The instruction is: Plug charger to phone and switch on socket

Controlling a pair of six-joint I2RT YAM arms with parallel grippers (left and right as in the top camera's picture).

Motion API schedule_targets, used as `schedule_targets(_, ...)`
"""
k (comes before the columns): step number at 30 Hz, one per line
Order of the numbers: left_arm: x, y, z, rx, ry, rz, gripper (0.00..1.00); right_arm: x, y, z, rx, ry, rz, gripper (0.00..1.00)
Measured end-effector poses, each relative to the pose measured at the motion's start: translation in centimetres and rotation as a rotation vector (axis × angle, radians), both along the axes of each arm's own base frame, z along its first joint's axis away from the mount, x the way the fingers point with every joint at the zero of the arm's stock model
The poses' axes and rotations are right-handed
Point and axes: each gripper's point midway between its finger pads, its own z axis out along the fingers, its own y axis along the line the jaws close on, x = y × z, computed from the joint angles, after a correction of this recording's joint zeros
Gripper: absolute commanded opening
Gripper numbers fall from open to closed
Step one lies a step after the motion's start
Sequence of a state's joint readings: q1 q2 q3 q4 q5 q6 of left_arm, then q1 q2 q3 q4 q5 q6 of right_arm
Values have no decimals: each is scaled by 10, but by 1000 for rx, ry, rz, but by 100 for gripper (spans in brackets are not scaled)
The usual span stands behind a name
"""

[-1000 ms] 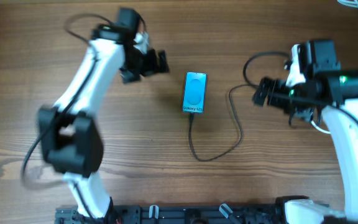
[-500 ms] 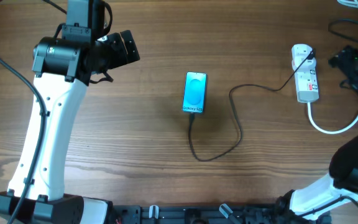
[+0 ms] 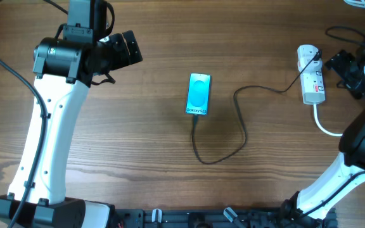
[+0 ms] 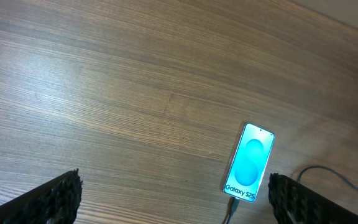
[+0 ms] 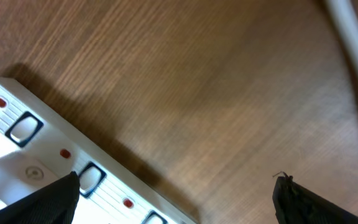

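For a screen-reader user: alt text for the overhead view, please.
A phone with a lit cyan screen lies centre-frame, a thin black charger cable looping from its bottom edge to a white socket strip at right. The left gripper and right gripper hold nothing.

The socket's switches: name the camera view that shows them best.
Right wrist: the socket lies close up at lower left, its rocker switches and red marks distinct. Overhead shows the whole socket, but small, with switches hard to read. Left wrist misses it.

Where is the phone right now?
Seen from overhead, the phone lies in the middle of the table, the charger cable running from its bottom edge toward the socket on the right.
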State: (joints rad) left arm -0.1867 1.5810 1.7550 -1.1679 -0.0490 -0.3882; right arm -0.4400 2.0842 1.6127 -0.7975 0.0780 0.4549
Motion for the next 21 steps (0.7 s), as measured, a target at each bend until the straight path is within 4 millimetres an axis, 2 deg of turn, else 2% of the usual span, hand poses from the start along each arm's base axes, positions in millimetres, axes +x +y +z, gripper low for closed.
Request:
schedule_targets(5,0,1,0,5,-1,3,100,7,6,-22,53,-2,18,100)
schedule_targets(9,0,1,0,5,-1,3,100,7,8,-32,68,11,20,100)
schedule_targets(21,0,1,0,5,-1,3,100,7,15,-33,109,6,28,100)
